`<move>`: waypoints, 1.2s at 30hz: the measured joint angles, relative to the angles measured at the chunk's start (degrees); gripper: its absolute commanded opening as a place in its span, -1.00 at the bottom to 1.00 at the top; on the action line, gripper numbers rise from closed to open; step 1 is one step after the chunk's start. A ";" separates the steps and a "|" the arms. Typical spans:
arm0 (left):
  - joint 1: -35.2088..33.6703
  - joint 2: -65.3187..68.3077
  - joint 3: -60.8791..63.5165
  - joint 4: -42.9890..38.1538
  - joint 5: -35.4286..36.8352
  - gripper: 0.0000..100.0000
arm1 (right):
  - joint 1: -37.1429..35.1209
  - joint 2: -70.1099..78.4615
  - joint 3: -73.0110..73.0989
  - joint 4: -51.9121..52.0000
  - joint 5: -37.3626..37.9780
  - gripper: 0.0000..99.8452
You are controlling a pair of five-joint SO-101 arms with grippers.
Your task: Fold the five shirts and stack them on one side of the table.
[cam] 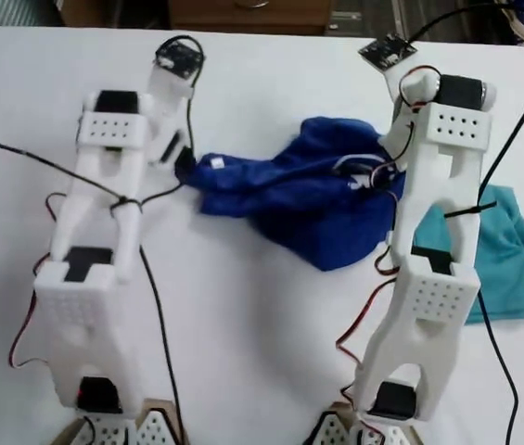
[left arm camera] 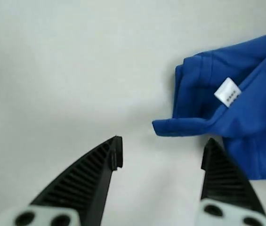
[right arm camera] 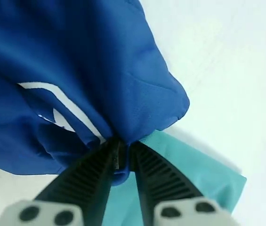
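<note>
A crumpled blue shirt lies mid-table between the two arms. Its collar end with a white label points toward the left arm. My left gripper is open just short of that blue shirt, fingers apart over bare table. My right gripper is shut on a bunched fold of the blue shirt, lifting it. In the high view that gripper sits at the shirt's right edge. A teal shirt lies folded at the right side, also under the right gripper as teal cloth.
The white table has free room in front and on the left. Black and red cables trail along both arms. A dark floor and wooden furniture lie beyond the far edge.
</note>
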 measured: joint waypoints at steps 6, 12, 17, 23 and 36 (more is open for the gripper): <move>1.41 7.12 0.00 -3.16 0.00 -0.43 | 0.00 0.00 0.09 0.00 0.00 -0.96; 1.32 9.58 0.09 -5.36 0.00 -0.49 | 0.00 0.00 0.09 0.00 0.00 -0.96; 1.41 9.58 0.09 -5.19 0.00 -0.65 | 0.00 0.00 0.09 0.00 0.00 -0.96; 2.20 9.58 0.09 -3.08 0.09 -0.66 | 0.00 0.00 0.09 0.00 0.00 -0.96; 2.81 10.11 0.00 -2.55 0.00 -0.95 | -0.09 0.00 0.09 0.00 0.00 -0.96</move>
